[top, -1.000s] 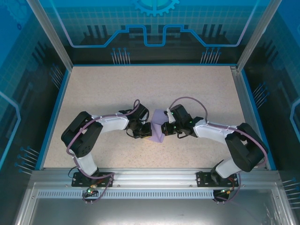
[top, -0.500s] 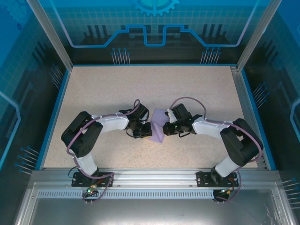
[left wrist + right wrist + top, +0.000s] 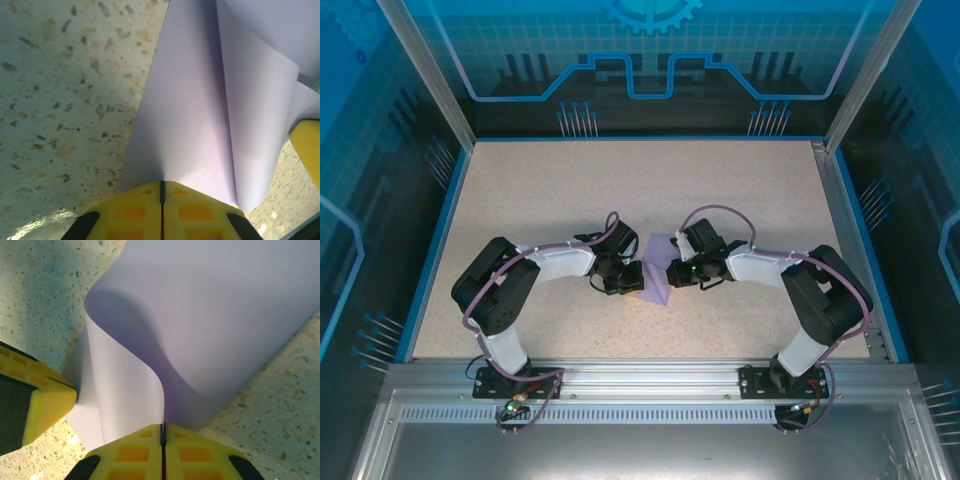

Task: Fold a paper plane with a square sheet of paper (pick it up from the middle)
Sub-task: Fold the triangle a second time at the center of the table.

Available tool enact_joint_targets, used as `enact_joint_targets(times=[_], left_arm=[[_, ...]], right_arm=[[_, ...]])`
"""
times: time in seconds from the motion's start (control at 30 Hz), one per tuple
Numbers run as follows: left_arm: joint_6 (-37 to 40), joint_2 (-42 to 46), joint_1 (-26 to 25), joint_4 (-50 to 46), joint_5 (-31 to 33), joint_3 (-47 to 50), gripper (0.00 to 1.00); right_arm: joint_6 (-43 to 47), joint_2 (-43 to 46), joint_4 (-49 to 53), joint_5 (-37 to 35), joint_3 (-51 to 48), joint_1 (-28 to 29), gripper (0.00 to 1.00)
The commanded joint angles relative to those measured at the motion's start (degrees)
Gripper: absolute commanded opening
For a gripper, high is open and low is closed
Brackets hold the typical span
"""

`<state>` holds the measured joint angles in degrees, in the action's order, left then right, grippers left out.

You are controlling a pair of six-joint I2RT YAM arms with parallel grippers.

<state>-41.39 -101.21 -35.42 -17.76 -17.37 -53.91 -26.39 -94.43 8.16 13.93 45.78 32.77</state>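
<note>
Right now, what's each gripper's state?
The left gripper: shut on the square sheet of paper.
The right gripper: shut on the same sheet.

Overhead view is reading bright and even, blue glow tinting the walls (image 3: 380, 150). Wrist views are going soft up close; paper (image 3: 225, 305) is casting a curved shadow on itself, table (image 3: 50, 220) glinting bottom-left.

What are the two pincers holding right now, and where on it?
The lavender paper sheet: left pincer and right pincer each pinch an edge, from opposite sides.
</note>
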Motion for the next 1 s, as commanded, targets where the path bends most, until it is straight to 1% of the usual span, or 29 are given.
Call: enact_joint_targets(times=[0.0, 0.27, 0.63, 0.97], left_arm=[[1.7, -1.0, 0.3, -2.5, 0.7, -0.7, 0.09], [1.8, -1.1, 0.2, -2.5, 0.7, -0.7, 0.09], [2.0, -1.2, 0.3, -2.6, 0.6, -0.7, 0.09], [1.9, -1.2, 0.2, -2.7, 0.7, -0.7, 0.09]], right_arm=[[0.9, -0.8, 1.3, -0.3, 1.1, -0.9, 0.08], [1.0, -1.6, 2.1, -1.8, 1.8, -1.1, 0.08], [1.1, -2.7, 1.6, -1.1, 2.3, -1.1, 0.08], [1.2, -2.7, 2.6, -2.0, 2.6, -1.1, 0.08]])
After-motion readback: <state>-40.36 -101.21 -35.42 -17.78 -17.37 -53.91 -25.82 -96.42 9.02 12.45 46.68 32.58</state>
